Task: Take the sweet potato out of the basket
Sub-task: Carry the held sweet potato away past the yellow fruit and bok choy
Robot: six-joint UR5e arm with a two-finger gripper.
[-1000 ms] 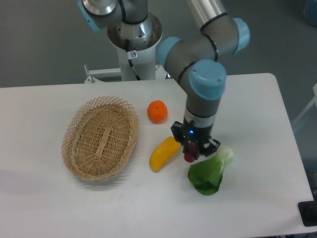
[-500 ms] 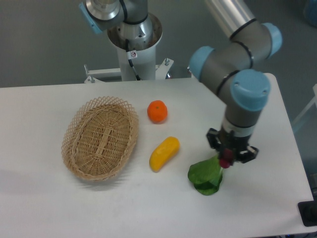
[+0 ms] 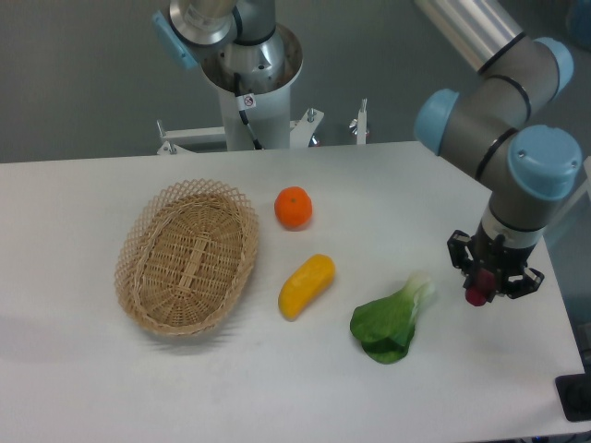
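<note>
**Sweet potato in the claw, over the right side of the table**

Sweet potato (image 3: 476, 296) shows only as a small dark red tip poking out below the gripper (image 3: 492, 277), whose two fingers are clamped around it. The gripper points straight down over the right part of the white table (image 3: 277, 388), well away from the basket (image 3: 187, 255). The tuber's tip is held clear of the tabletop.

Just to the left of the gripper, apart from it, a leafy green vegetable (image 3: 391, 322) lies on the table with its pale stalk end aimed up and to the right. Further left lies a yellow oblong fruit (image 3: 307, 285), tilted, and above that a round orange (image 3: 294, 207). The oval wicker basket sits at the far left of the group, with nothing visible inside it.
</note>
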